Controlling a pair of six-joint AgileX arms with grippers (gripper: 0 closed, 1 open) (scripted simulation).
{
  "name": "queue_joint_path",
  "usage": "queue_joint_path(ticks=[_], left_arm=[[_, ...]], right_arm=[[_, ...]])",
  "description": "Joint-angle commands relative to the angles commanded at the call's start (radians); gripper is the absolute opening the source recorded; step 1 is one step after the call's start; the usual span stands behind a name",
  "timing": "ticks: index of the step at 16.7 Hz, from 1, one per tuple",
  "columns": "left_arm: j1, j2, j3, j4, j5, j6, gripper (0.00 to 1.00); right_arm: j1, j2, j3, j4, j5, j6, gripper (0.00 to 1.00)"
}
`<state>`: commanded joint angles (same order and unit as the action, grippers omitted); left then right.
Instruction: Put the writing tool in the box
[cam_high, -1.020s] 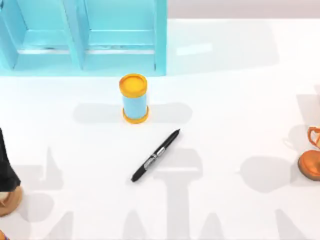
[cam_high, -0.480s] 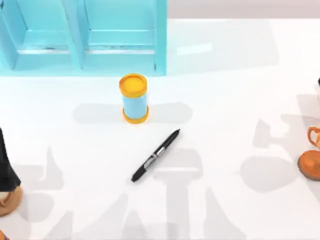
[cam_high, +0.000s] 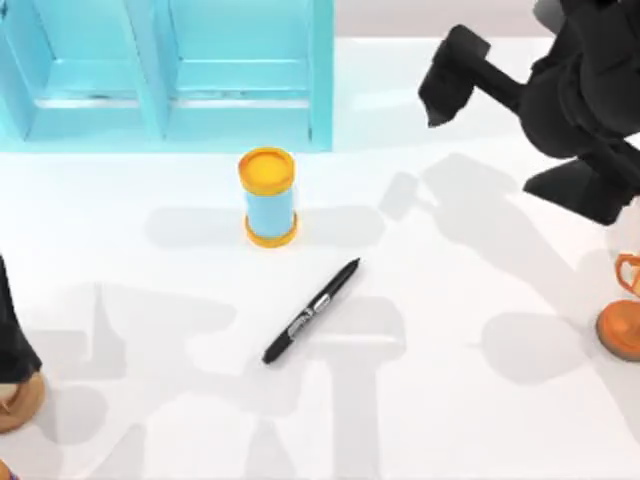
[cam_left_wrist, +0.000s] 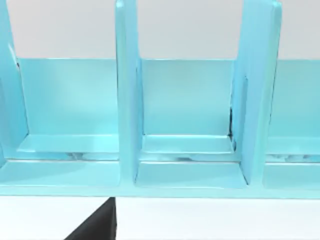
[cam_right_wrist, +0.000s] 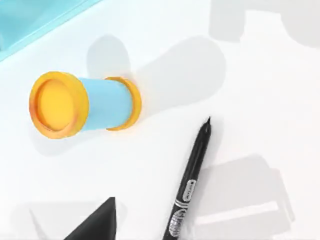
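Note:
The writing tool, a slim black marker (cam_high: 311, 311) with a pale label band, lies slantwise on the white table near the middle, and the right wrist view looks down on it (cam_right_wrist: 189, 190). The box (cam_high: 170, 70) is a light blue open case with dividers at the back left; the left wrist view faces its compartments (cam_left_wrist: 190, 175). My right gripper (cam_high: 445, 90) hangs high over the back of the table, right of the box and well away from the marker. My left arm (cam_high: 10, 340) is parked at the table's left edge.
A blue cylinder with orange ends (cam_high: 268, 197) stands upright between the box and the marker, and the right wrist view shows it (cam_right_wrist: 82, 104) beside the marker's tip. An orange piece (cam_high: 622, 320) sits at the right edge and another (cam_high: 15, 400) at the left edge.
My right arm has swung in from the right edge and now reaches over the back right of the table. The marker, the cylinder and the left arm have not moved.

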<state>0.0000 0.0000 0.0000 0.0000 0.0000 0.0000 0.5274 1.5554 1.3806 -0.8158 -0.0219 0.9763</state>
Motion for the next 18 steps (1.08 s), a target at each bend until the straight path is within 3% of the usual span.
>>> queue_joint_path(ticks=[9,18], left_arm=[[0.0,0.0,0.0,0.0,0.0,0.0,1.0],[0.0,0.0,0.0,0.0,0.0,0.0,1.0]], right_arm=[[0.194,0.663,0.576,-0.347,0.016,0.405,1.0],[0.218,0.759,0.654,-0.394,0.017,0.459,1.0]])
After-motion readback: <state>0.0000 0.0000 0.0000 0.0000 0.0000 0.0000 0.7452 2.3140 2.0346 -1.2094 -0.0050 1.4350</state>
